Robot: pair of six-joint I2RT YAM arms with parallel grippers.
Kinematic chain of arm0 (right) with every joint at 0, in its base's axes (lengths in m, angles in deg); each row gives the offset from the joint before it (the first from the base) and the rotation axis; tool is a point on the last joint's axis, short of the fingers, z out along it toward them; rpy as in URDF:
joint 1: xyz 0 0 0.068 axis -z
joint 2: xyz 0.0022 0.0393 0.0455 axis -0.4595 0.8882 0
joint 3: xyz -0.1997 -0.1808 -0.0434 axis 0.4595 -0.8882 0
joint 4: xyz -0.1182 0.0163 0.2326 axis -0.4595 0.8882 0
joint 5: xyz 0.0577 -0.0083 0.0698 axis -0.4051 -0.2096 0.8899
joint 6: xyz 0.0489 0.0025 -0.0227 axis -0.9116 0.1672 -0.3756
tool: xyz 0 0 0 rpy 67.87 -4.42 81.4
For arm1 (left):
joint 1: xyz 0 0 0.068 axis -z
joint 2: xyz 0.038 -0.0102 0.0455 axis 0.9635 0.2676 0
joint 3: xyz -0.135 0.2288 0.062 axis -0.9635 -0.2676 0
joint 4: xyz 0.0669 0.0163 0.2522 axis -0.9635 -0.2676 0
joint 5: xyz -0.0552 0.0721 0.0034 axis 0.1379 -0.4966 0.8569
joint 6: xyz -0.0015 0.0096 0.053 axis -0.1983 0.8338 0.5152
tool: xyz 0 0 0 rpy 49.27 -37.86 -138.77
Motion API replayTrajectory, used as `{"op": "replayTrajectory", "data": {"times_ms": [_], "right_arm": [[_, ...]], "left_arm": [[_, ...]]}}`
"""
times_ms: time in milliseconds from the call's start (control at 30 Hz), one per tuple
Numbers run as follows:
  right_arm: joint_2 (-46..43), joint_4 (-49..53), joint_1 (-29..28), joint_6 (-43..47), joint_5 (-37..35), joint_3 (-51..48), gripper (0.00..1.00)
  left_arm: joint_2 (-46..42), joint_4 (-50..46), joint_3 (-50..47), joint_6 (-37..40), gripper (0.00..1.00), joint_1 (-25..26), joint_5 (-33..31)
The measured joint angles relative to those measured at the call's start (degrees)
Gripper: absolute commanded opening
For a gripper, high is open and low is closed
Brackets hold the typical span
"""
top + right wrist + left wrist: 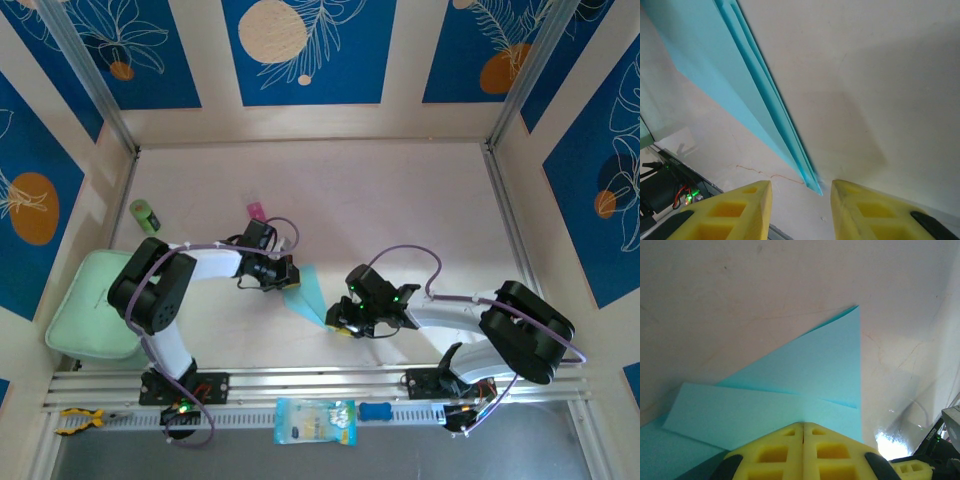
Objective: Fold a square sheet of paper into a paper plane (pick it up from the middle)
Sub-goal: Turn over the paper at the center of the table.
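We see a pale cream table [400, 200], matte and lightly scuffed. Up close it carries faint scratches, a thin brownish hairline crack and a patch of glare. Cream walls [400, 60] box it in, hung with deep blue panels [300, 50] drawn with white leaves and orange and cream discs. Slanting metal posts [90, 75] rise at the back corners, and a ribbed metal rail [330, 380] runs along the near edge.

The paper [308, 292], light cyan and folded into a long narrow wedge of stacked layers, lies on the table near the middle of the near half, between the two arms.

The left gripper [283, 274] sits at the paper's upper left end. Its yellow fingers [775, 455] are pressed together, with the tips at the folded flaps. We cannot tell if a layer is pinched between them.

The right gripper [340, 323] is at the lower right end. Its fingers [740, 210] stand apart, with the paper's sharp point just ahead of the gap and touching neither pad.

A pink block [256, 211] and a green cylinder [146, 215] rest farther back on the left. A mint tray [85, 310] hangs over the left edge. On the ledge in front of the rail lie a packet [314, 421] and yellow-handled pliers [78, 420].
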Motion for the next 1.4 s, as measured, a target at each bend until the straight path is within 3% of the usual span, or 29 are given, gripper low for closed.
{"op": "replayTrajectory", "data": {"times_ms": [1067, 1400], "right_arm": [[1.4, -5.1, -0.3, -1.9, 0.8, -1.5, 0.35], [-2.2, -2.2, -0.3, -2.4, 0.2, -1.8, 0.37]], "left_arm": [[0.0, 0.7, -0.4, -1.1, 0.01, -0.2, 0.5], [0.0, 2.1, -1.2, -2.6, 0.01, -0.9, 1.7]]}}
